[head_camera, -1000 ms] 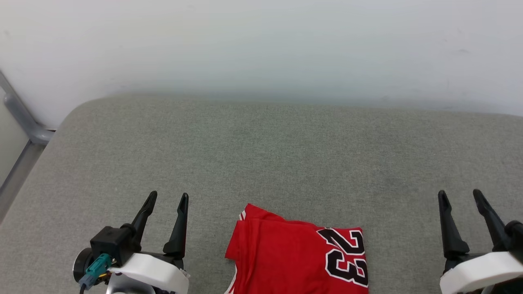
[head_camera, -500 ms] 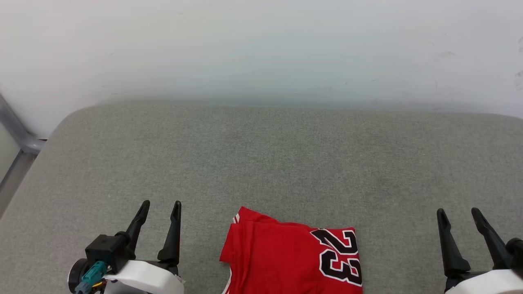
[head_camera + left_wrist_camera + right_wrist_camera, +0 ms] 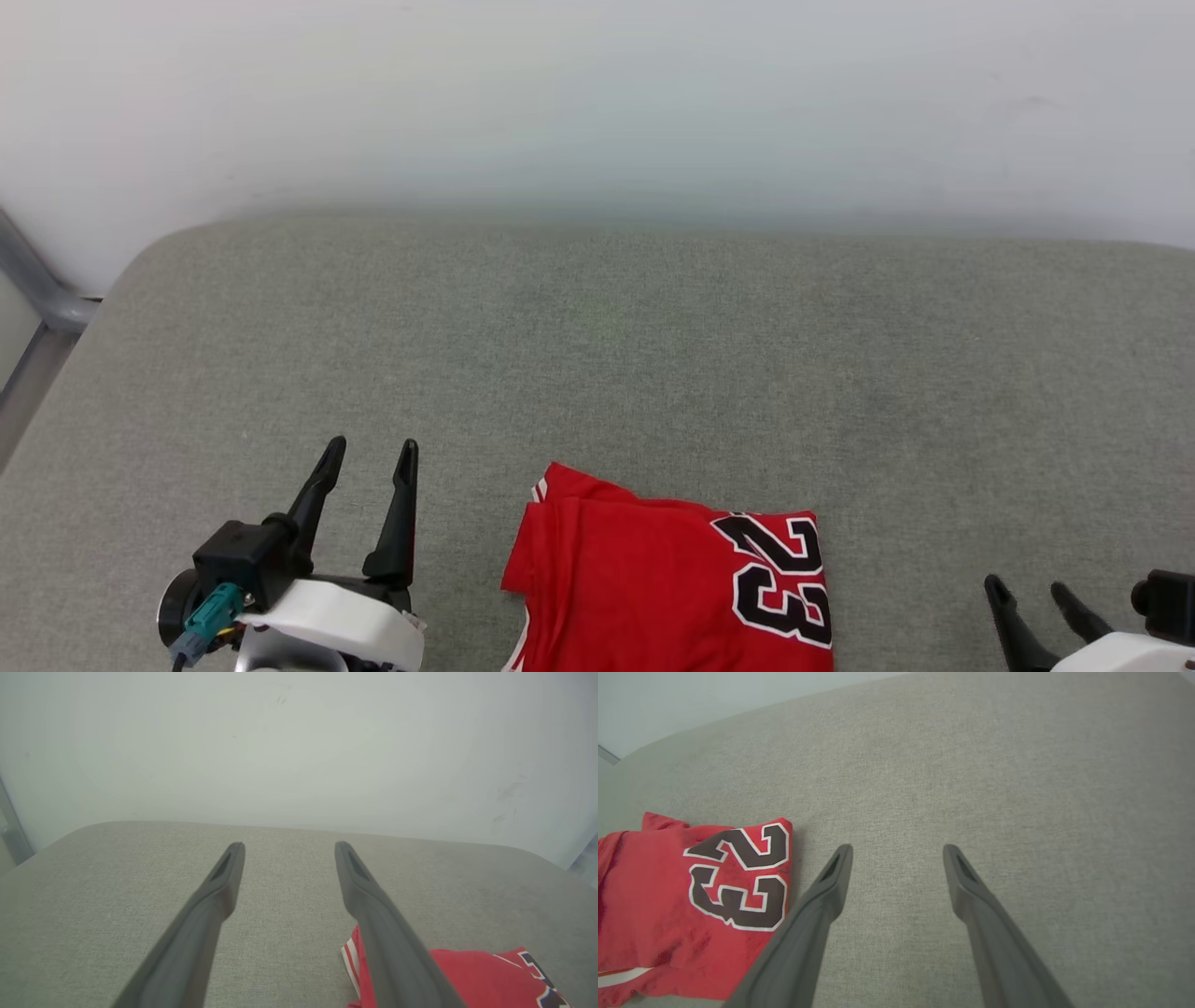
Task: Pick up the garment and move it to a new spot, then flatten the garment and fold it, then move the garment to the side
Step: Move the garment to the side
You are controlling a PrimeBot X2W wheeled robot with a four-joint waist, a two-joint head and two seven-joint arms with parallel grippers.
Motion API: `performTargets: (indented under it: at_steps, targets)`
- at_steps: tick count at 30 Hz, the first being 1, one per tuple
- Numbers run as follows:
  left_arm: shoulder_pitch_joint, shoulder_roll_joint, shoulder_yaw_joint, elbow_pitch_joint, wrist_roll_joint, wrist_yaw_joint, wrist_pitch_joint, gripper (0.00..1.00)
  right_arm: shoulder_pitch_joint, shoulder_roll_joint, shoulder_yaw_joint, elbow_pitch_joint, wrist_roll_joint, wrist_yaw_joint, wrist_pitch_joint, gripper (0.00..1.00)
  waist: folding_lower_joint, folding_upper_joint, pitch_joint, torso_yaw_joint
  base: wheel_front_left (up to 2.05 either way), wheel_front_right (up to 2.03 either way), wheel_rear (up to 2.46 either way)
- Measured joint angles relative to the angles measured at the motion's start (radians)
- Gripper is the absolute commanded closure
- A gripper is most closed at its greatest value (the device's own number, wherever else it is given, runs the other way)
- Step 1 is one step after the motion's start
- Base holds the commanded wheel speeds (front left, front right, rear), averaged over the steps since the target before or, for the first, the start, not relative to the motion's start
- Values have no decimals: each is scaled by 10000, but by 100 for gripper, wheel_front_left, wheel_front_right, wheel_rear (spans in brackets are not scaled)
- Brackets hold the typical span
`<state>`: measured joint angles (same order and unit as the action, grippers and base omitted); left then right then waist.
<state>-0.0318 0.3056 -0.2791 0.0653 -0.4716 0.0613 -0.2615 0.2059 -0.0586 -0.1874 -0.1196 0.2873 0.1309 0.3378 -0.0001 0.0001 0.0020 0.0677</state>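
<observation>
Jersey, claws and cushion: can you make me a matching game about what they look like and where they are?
Things:
1. jersey
2. left claw
3. right claw
4. cushion

Descriptions:
A. grey, lying under the jersey
B. open, at the lower left of the head view
C. red, folded, showing the number 23
D. open, in the lower right corner of the head view

Pairs: 1-C, 2-B, 3-D, 4-A

The grey fabric-covered pad (image 3: 597,355) bears the folded red garment (image 3: 625,588), its number 23 facing up.
</observation>
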Motion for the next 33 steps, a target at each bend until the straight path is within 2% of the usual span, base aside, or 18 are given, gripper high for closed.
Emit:
performTargets:
  at_steps: [7, 14, 22, 23, 24, 25, 26, 33]
  targets:
    - [-562, -245, 182, -255, 291, -345, 0, 0, -347, -309, 616, 742, 1147, 0, 1841, 0, 1, -1, 738, 239, 0, 0, 0]
    - [-1061, -635, 489, -247, 591, -842, 0, 0, -1508, -320, 2098, 1651, 2673, 0, 2439, 0, 2, 0, 1732, 718, 0, 0, 0]
    - [-1282, -1016, 838, -98, 874, -1229, 0, 0, -2150, -353, 2523, 2579, 3490, 15, 3185, 0, 2, -1, 2303, 1089, 0, 0, 0]
    - [-1286, -1045, 876, -81, 917, -1254, 0, 0, -2210, -355, 2523, 2631, 3490, 19, 3292, 31, 1, -1, 2339, 1116, 0, 0, 0]
    - [-1290, -1074, 913, -52, 945, -1289, -2, 0, -2238, -355, 2523, 2658, 3509, 27, 3340, 77, 1, -1, 2363, 1138, 0, 0, 0]
    - [-1297, -1114, 945, -21, 995, -1313, -2, 0, -2270, -355, 2522, 2690, 3540, 27, 3381, 77, 1, 0, 2374, 1149, 0, 0, 0]
    - [-1306, -1158, 970, 0, 1026, -1331, 0, 0, -2306, -355, 2520, 2721, 3545, 25, 3417, 100, 1, 0, 2368, 1147, 0, 0, 0]
    - [-1240, -1233, 1187, 140, 1313, -1496, 0, 0, -2445, -481, 2771, 2447, 3227, 12, 3384, 100, 2, 0, 1988, 977, 0, 0, 0]
